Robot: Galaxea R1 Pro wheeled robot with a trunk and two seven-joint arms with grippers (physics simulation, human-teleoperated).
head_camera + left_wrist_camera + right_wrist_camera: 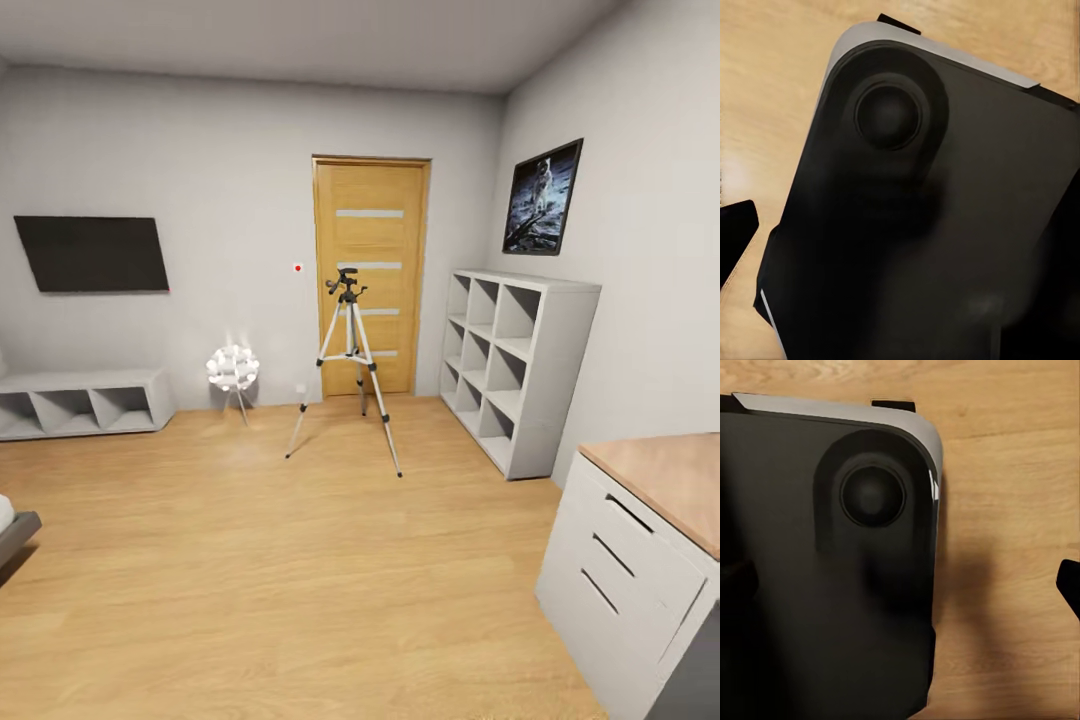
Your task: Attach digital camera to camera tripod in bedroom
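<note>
From the head view we look into the bedroom, with its light wood plank floor (300, 560) and pale grey walls. The camera tripod (348, 370) stands upright on the floor in front of the wooden door (371, 275), its three silver legs spread and its black head at the top. To its left, near the wall, there is a small white floor lamp (233, 372). To its right a white cube shelf (515, 365) stands against the right wall, under the astronaut picture (542, 197). A dark screen (92, 254) hangs on the far wall above a low white shelf (80, 402). At the lower right we see a white drawer cabinet (625, 570) with a wooden top.

Both wrist views look down at the robot's dark base (937, 217) over the wood floor. A dark tip at the edge of each wrist view may be a finger, but we cannot tell how far either gripper is open or whether it holds something.
</note>
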